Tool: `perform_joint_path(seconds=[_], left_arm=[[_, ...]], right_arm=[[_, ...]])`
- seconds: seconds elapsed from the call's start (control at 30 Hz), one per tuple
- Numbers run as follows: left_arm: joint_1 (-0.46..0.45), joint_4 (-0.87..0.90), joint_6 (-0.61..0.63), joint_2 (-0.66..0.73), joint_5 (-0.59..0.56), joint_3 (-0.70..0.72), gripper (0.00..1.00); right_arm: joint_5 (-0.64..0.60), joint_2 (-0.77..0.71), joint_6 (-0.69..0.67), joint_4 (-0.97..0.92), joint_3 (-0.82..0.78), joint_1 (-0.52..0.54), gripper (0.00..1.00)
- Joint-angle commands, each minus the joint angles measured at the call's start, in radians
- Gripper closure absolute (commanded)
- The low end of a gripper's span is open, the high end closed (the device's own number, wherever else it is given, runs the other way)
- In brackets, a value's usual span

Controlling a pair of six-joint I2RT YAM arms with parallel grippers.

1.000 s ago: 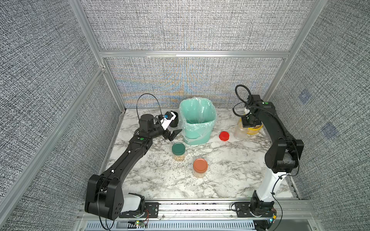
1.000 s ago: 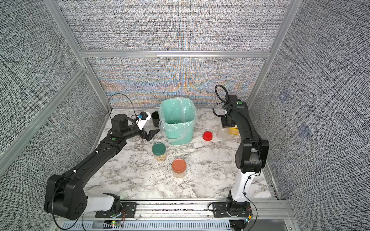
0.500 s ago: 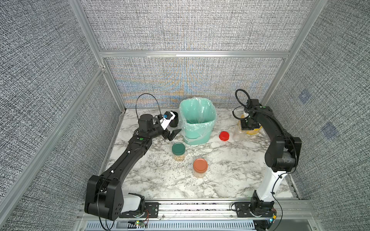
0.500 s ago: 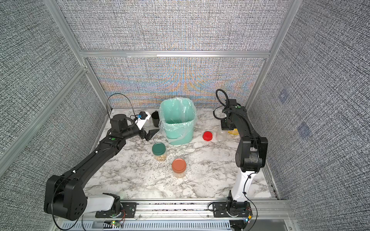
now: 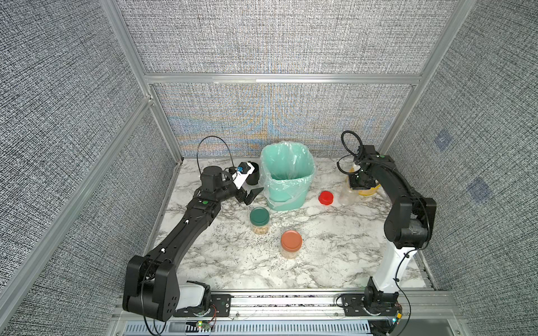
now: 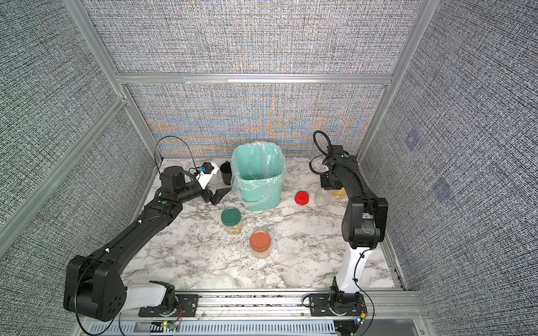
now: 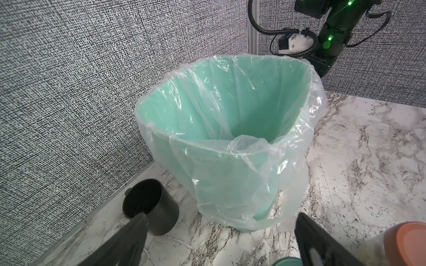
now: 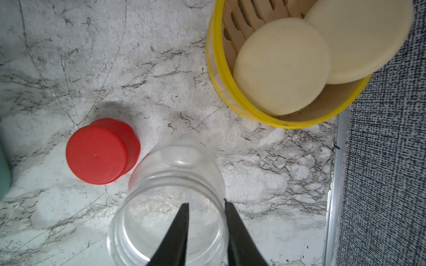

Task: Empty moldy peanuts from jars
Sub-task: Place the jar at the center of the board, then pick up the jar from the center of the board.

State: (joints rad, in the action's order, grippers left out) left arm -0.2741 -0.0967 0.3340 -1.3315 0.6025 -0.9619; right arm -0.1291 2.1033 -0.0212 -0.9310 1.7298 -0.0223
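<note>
Nearest, on the marble table (image 5: 320, 247): terracotta-lidded jar (image 5: 291, 244), upright and capped, peanuts (image 5: 289, 255) in its lower part. Just behind it: green-lidded jar (image 5: 259, 220), also capped, more peanuts inside. Beyond that, left gripper (image 5: 251, 195) hovers beside the lined teal bin (image 5: 291, 195), jaws spread wide, holding nothing. To the right, red lid (image 5: 326, 198) lies flat on the table, top plain except one small moulded dot. It sits just beside the open jar (image 8: 175, 184), which is upright and looks empty. Right gripper (image 8: 205, 205) is at the jar's mouth, jaws narrowly parted, one finger inside the rim and one outside. Farthest: black mug (image 5: 252, 176) left of the bin, and yellow basket (image 8: 214, 69) holding cream discs (image 8: 281, 69).
</note>
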Motion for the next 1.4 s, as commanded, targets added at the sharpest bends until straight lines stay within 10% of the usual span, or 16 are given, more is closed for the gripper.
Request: perform_joint_path(seconds=[0.0, 0.67, 0.83, 1.37], left_arm=[[0.001, -0.012, 0.002, 0.000, 0.005, -0.006, 0.00], [0.024, -0.039, -0.114, 0.042, -0.099, -0.005, 0.00], [0.073, -0.040, -0.170, 0.062, -0.124, 0.012, 0.00], [0.165, -0.236, -0.365, 0.078, -0.358, 0.165, 0.01]], right_arm=[[-0.006, -0.025, 0.010, 0.033, -0.001, 0.000, 0.60], [-0.054, -0.465, -0.115, 0.328, -0.182, 0.151, 0.14], [0.164, -0.669, -0.156, 0.489, -0.346, 0.210, 0.02], [0.356, -0.720, -0.244, 0.257, -0.373, 0.578, 0.02]])
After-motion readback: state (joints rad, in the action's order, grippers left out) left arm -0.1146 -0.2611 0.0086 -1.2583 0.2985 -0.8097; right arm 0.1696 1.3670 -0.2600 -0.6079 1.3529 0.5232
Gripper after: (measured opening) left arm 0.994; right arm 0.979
